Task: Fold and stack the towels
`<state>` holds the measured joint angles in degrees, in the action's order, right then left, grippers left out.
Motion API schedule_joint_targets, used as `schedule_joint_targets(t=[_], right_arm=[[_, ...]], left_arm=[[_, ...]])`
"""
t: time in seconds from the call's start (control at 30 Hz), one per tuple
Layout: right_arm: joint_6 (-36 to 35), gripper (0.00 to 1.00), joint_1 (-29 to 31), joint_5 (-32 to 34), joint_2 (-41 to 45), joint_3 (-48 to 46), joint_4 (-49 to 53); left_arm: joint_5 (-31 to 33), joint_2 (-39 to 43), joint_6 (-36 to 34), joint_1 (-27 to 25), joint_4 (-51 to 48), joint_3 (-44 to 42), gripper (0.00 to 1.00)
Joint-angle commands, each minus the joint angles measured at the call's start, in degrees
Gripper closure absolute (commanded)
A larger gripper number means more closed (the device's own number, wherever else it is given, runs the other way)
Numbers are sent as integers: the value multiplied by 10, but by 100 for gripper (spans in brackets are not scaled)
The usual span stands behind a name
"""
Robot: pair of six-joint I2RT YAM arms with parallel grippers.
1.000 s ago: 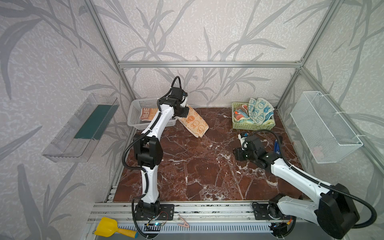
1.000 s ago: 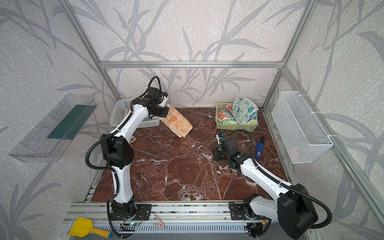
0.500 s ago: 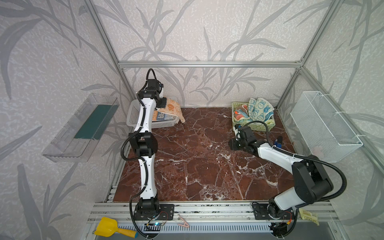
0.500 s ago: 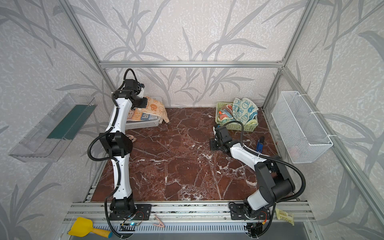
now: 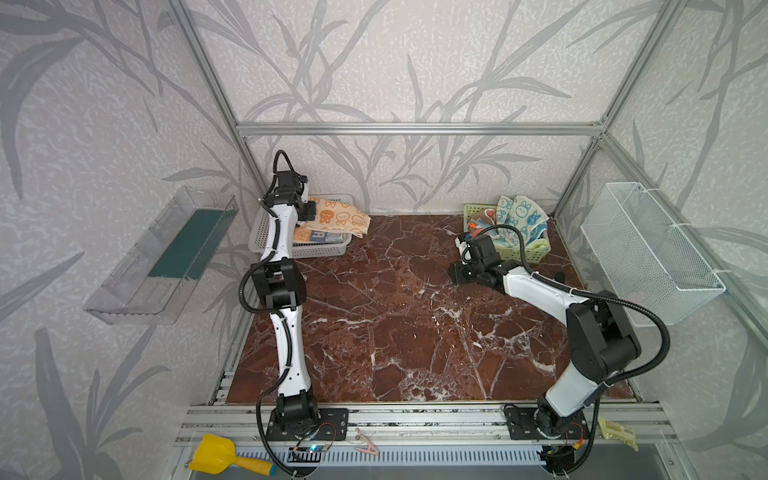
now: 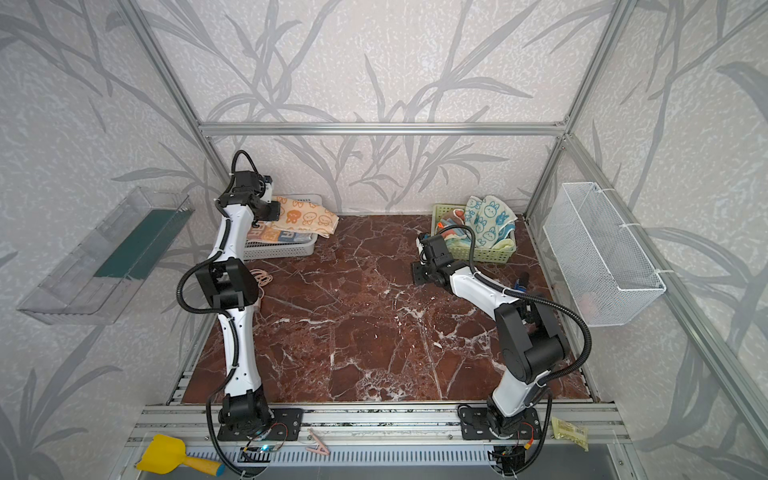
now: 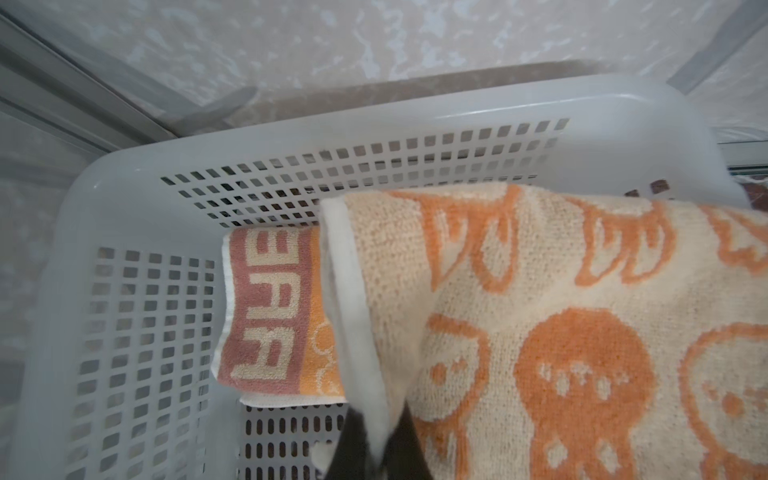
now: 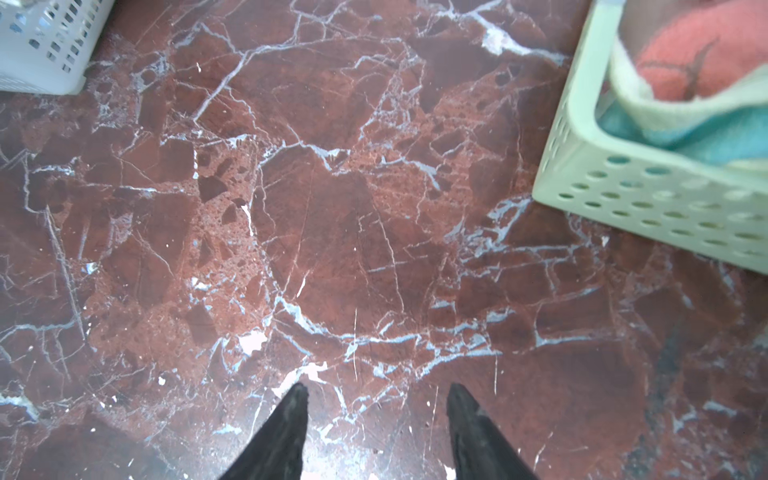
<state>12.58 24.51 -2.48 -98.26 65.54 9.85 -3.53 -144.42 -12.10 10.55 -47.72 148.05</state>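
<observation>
— Holding anything in your left gripper (image 7: 376,453)?
— Yes, it's clamped on the hem of the orange bunny towel (image 7: 582,332), over the white basket (image 7: 137,324); the lettered towel (image 7: 266,311) lies inside.
— Your right gripper (image 8: 376,399)?
— Jaws apart, empty, above the table (image 8: 291,208) by the green basket (image 8: 648,203).

back left: left basket (image 5: 320,250) on table (image 5: 395,332), by the rear wall
in it: lettered towel (image 5: 318,237), bunny towel (image 5: 338,216) over it (draped past the right rim)
back right: right basket (image 5: 530,252), heap of towels (image 5: 519,214) inside
right wall: wire basket (image 5: 648,249)
</observation>
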Motion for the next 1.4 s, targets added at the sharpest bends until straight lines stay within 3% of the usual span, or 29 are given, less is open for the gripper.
schedule_joint_targets(t=[0.0,0.13,0.47,0.5,0.6,0.67,0.87,1.13,1.37], right_arm=[[-7,46,-2,0,-15,17,23],[-1,45,-2,-4,-19,17,26],[-21,46,-2,8,-35,57,58],[-28,45,-2,16,-37,64,60],[-48,45,-10,32,-44,96,78],[-55,45,-24,38,-56,132,101],[-72,45,-74,63,-75,218,128],[-87,44,-141,59,-187,404,249],[-82,43,-166,53,-353,621,376]], left_arm=[[45,-9,-43,10,29,2,100],[76,-28,-70,15,37,8,100],[91,-50,-62,29,35,-4,100],[102,-50,-63,29,36,-5,98],[148,-44,-66,29,34,-6,65],[178,-34,-72,29,41,-15,57],[196,10,-92,29,74,-51,53],[133,64,-59,9,72,-72,53],[34,94,-10,-54,82,-106,53]])
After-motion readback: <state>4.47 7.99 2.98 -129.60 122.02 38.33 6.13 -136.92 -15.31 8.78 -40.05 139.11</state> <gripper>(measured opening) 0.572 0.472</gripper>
